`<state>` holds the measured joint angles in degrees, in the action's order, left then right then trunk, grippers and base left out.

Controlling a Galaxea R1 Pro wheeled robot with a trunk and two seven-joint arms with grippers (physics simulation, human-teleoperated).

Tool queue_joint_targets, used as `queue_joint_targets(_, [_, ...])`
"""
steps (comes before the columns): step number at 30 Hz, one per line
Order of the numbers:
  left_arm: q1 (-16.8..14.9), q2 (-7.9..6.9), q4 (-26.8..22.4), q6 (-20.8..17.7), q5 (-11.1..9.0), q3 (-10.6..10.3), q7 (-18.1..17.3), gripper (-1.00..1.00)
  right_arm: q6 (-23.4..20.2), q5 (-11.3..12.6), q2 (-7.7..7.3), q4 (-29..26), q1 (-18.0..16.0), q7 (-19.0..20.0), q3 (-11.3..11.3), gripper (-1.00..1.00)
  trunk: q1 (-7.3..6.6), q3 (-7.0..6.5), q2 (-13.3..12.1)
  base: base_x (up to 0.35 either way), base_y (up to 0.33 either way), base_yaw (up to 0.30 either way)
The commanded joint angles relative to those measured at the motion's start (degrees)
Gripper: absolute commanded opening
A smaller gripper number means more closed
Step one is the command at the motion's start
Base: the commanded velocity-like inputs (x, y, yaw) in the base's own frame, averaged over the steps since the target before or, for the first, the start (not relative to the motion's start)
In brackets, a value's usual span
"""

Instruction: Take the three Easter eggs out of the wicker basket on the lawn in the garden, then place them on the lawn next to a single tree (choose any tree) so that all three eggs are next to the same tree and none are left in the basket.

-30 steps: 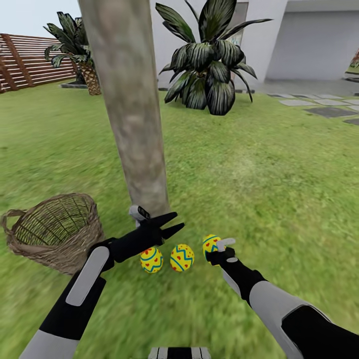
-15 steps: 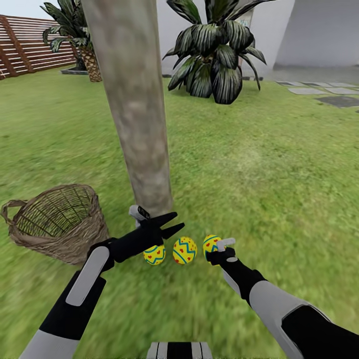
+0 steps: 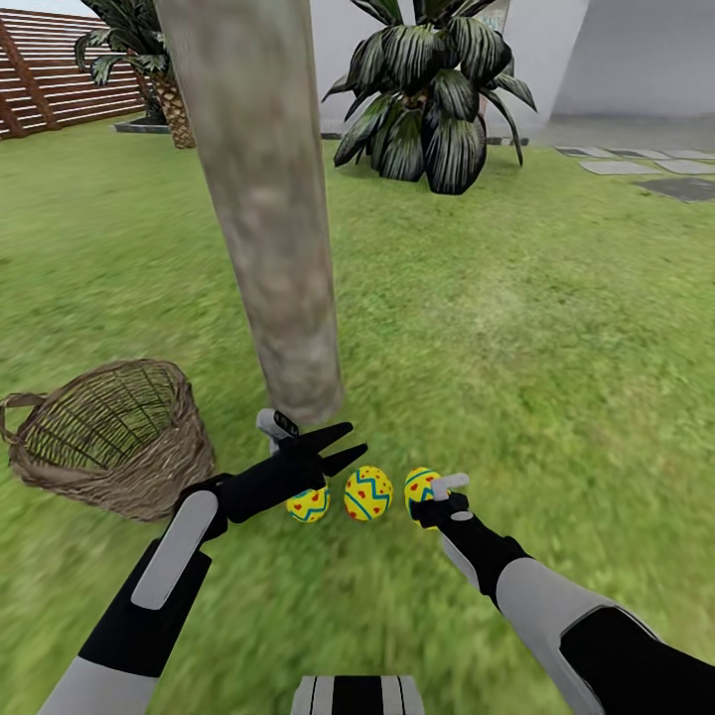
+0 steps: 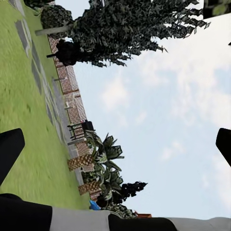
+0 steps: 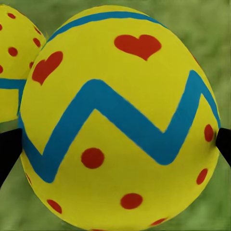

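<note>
Right tool point(image 3: 434, 494) around third egg point(image 3: 419, 488)

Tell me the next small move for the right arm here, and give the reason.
Probably open the right gripper and release its egg onto the lawn. It grips that egg low beside the tree, in line with two eggs already on the grass. The wicker basket looks empty, so this seems the last one. The left gripper is open, holding nothing.

Two eggs point(image 3: 367, 494) lay in a row on the lawn point(image 3: 556, 348), just before the tree point(image 3: 268, 218). The wicker basket point(image 3: 109, 437) stood left of them. A palm point(image 3: 437, 109) stood behind.
</note>
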<state>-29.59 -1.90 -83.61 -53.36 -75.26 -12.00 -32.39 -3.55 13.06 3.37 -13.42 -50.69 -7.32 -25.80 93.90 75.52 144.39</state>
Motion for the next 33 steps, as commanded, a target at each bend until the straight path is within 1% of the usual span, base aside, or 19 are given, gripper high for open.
queue_joint_targets(1, [0.0, -0.03, 0.0, -0.2, -0.1, 0.0, -0.3, 1.0, -0.3, 0.5, -0.03, -0.1, 0.0, -0.3, -0.5, -1.0, 0.01, 0.04, 0.0, 0.28, 0.0, 0.0])
queue_joint_targets(5, [0.0, -0.03, 0.0, -0.2, -0.1, -0.1, -0.5, 1.0, -0.3, 0.5, -0.03, -0.1, 0.0, -0.3, -0.5, -1.0, 0.01, 0.04, 0.0, 0.307, 0.0, 0.0])
queue_joint_targets(11, [0.0, -0.03, 0.0, -0.2, -0.1, -0.1, -1.8, 1.0, 0.5, 0.5, -0.11, -0.2, 0.0, -0.3, -0.4, -1.0, 0.01, 0.04, 0.0, 0.03, 0.0, 0.0])
queue_joint_targets(14, [0.0, -0.03, 0.0, -0.2, -0.1, -0.1, -2.3, 1.0, 0.5, 0.5, -0.11, -0.2, 0.0, -0.3, -0.4, -1.0, 0.09, 0.7, 0.1, 0.0, 0.0, 0.0])
queue_joint_targets(33, [0.0, -0.03, 0.0, -0.2, -0.1, -0.1, -2.2, 1.0, 0.2, 0.4, -0.09, -0.2, 0.0, -0.2, -0.4, -1.0, 0.58, 4.91, 0.3, 0.0, 0.0, 0.0])
